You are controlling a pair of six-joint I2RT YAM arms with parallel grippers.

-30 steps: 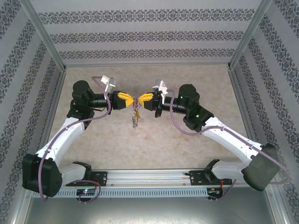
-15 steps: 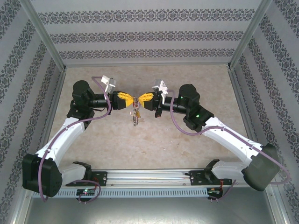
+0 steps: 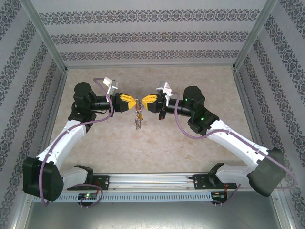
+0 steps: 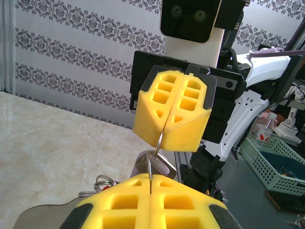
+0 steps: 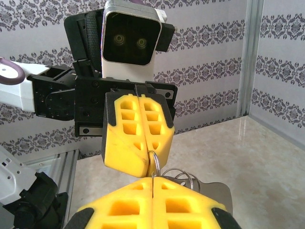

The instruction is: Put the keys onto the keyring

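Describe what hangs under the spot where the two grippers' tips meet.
A small bunch of keys dangles there, off the thin keyring pinched by the left gripper and right gripper. The wire's run inside their shut jaws is covered.

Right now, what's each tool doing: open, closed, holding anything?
Left tool: closed, pinching the keyring.
Right tool: closed, pinching the same keyring.

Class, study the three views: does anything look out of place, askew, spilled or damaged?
Nothing stands out. The left gripper and right gripper, both shut, pinch the keyring tip to tip above the table. Its keys hang below. Nothing looks spilled or broken.
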